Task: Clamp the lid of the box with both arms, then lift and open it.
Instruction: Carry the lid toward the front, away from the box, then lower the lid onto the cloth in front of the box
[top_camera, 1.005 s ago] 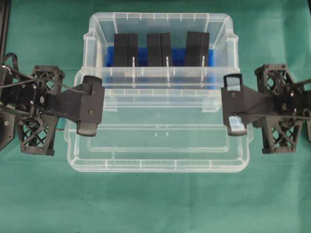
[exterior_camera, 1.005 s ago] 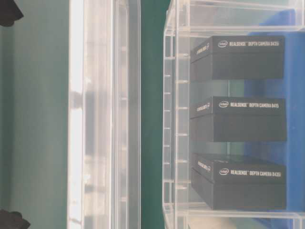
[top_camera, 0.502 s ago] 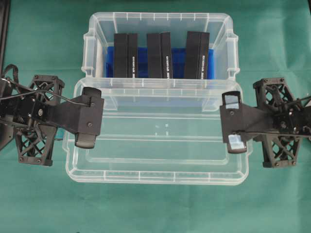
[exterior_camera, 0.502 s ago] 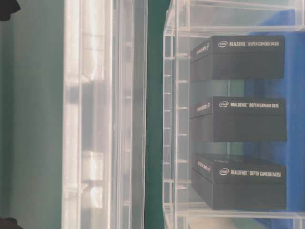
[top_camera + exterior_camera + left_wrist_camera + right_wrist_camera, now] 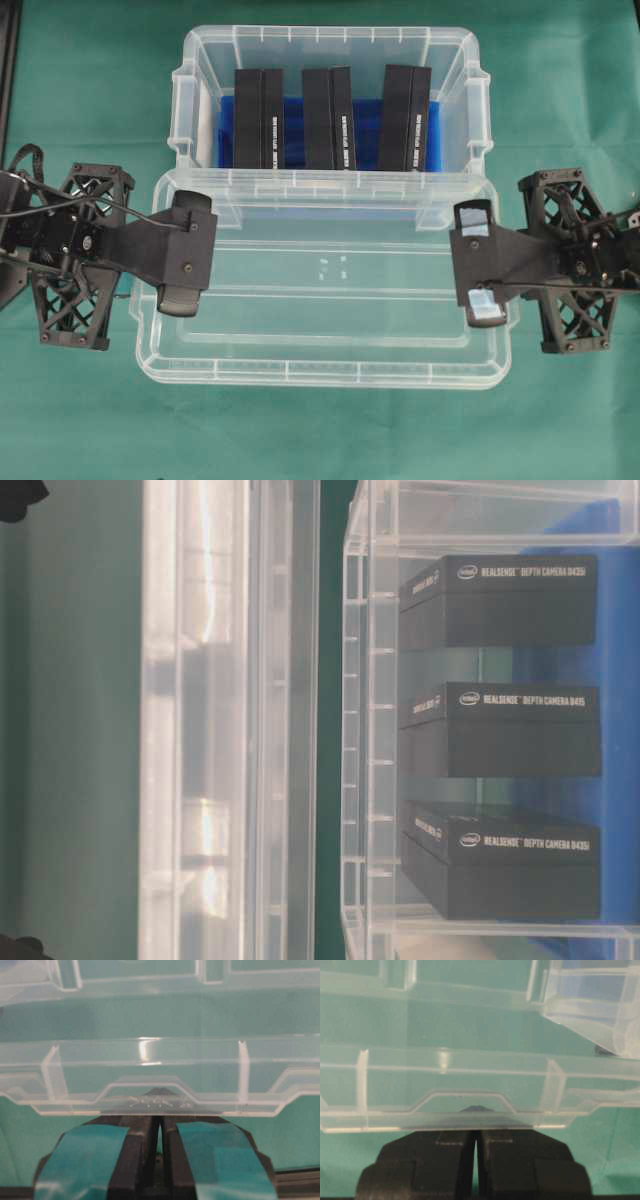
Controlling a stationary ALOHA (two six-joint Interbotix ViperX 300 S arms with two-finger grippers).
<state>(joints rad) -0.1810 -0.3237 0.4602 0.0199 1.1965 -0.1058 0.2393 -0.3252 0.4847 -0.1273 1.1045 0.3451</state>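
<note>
The clear box (image 5: 190, 90) stands at the back with three upright black boxes (image 5: 330, 115) on its blue floor. The clear lid (image 5: 320, 300) is off it and held level just in front, its back rim over the box's front rim. My left gripper (image 5: 200, 250) is shut on the lid's left end tab (image 5: 157, 1102), teal-taped fingers (image 5: 85, 1160) nearly together. At the opposite end, the lid's tab (image 5: 470, 1110) sits in my shut right gripper (image 5: 462, 262). Side on, the lid (image 5: 230, 730) hangs apart from the box (image 5: 360, 730).
Green cloth (image 5: 320, 430) covers the table all round. A black frame post (image 5: 8, 60) runs along the far left edge. Both lattice wrists (image 5: 75, 255) (image 5: 575, 260) flank the lid's ends.
Both grippers have carried the lid toward the front of the table, away from the box. Its back rim now covers only the box's front rim.
</note>
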